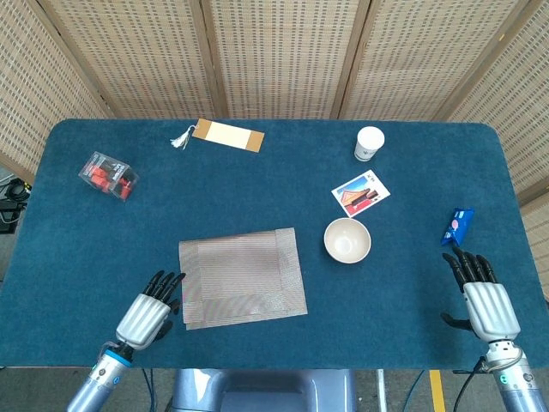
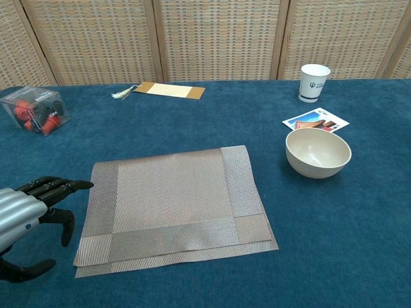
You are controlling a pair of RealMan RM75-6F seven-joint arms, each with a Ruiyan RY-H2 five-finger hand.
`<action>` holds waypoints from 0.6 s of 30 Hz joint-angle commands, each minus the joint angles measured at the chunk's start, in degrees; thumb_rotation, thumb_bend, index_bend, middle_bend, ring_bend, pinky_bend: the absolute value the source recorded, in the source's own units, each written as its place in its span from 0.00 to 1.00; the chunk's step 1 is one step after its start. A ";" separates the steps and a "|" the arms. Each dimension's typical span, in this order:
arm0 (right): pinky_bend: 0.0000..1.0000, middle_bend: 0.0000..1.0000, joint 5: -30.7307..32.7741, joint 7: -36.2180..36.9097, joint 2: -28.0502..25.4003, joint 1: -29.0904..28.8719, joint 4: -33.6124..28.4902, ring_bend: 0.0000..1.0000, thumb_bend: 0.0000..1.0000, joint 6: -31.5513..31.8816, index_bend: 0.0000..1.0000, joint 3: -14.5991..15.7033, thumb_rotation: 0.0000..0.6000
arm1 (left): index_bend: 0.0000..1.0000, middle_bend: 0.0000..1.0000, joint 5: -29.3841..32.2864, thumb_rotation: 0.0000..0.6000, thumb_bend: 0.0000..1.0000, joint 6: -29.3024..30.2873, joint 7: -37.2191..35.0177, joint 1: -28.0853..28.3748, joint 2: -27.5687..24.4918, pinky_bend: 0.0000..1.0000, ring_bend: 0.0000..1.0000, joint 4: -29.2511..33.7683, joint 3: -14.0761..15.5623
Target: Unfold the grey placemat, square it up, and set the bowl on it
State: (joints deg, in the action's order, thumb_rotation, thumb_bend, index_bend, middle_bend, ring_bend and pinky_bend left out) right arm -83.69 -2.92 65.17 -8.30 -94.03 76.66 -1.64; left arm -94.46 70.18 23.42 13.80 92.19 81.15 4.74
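The grey placemat [image 1: 243, 277] [image 2: 174, 205] lies folded in the near middle of the blue table, its layers showing along the near edge. A cream bowl [image 1: 347, 239] [image 2: 318, 153] stands upright and empty to the mat's right, apart from it. My left hand [image 1: 148, 312] [image 2: 26, 212] hovers open just left of the mat's near left corner, fingers spread and pointing toward it, not touching. My right hand [image 1: 483, 296] hovers open near the table's right front edge, far from the bowl; the chest view does not show it.
A white paper cup [image 1: 369, 143] [image 2: 314, 82] and a picture card [image 1: 360, 194] [image 2: 315, 120] lie behind the bowl. A bookmark with tassel [image 1: 225, 136] is at the back, a clear box of red items [image 1: 108, 175] [image 2: 35, 110] at the left, a blue packet [image 1: 457, 226] at the right.
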 commanded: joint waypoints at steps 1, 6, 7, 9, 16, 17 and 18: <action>0.00 0.00 -0.06 0.18 -0.09 0.00 0.01 0.00 0.08 0.00 0.08 0.01 1.00 | 0.48 0.00 0.46 1.00 0.32 -0.42 0.53 0.28 0.71 0.00 0.00 -0.13 -0.10; 0.00 0.00 -0.15 0.41 -0.14 -0.07 0.01 0.00 0.08 -0.09 0.08 0.00 1.00 | 0.49 0.00 0.89 1.00 0.34 -1.17 1.10 0.74 1.69 0.00 0.00 -0.19 0.05; 0.00 0.00 -0.15 0.43 -0.14 -0.08 0.00 0.00 0.08 -0.09 0.08 -0.01 1.00 | 0.49 0.00 1.00 1.00 0.34 -1.27 1.22 0.78 1.80 0.00 0.00 -0.24 0.04; 0.00 0.00 -0.16 0.50 -0.17 -0.07 -0.02 0.00 0.08 -0.08 0.08 -0.01 1.00 | 0.49 0.00 1.36 1.00 0.34 -1.60 1.64 0.91 2.15 0.00 0.00 -0.36 0.02; 0.00 0.00 -0.45 1.09 -0.37 -0.04 -0.19 0.00 0.08 0.03 0.08 0.04 1.00 | 0.52 0.00 1.91 1.00 0.37 -1.83 2.12 1.26 3.71 0.00 0.00 -0.99 -0.03; 0.00 0.00 -0.50 1.14 -0.41 -0.03 -0.22 0.00 0.08 0.04 0.08 0.07 1.00 | 0.52 0.00 2.00 1.00 0.38 -1.87 2.15 1.30 3.91 0.00 0.00 -1.12 -0.04; 0.00 0.00 -0.56 1.18 -0.45 -0.02 -0.25 0.00 0.08 0.06 0.08 0.10 1.00 | 0.52 0.00 2.10 1.00 0.38 -1.97 2.18 1.36 4.09 0.00 0.00 -1.20 -0.03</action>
State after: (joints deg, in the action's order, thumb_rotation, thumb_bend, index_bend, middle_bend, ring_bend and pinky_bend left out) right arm -84.25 -1.73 64.72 -8.32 -94.28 76.72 -1.54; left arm -92.43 68.27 25.59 15.11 96.21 80.02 4.72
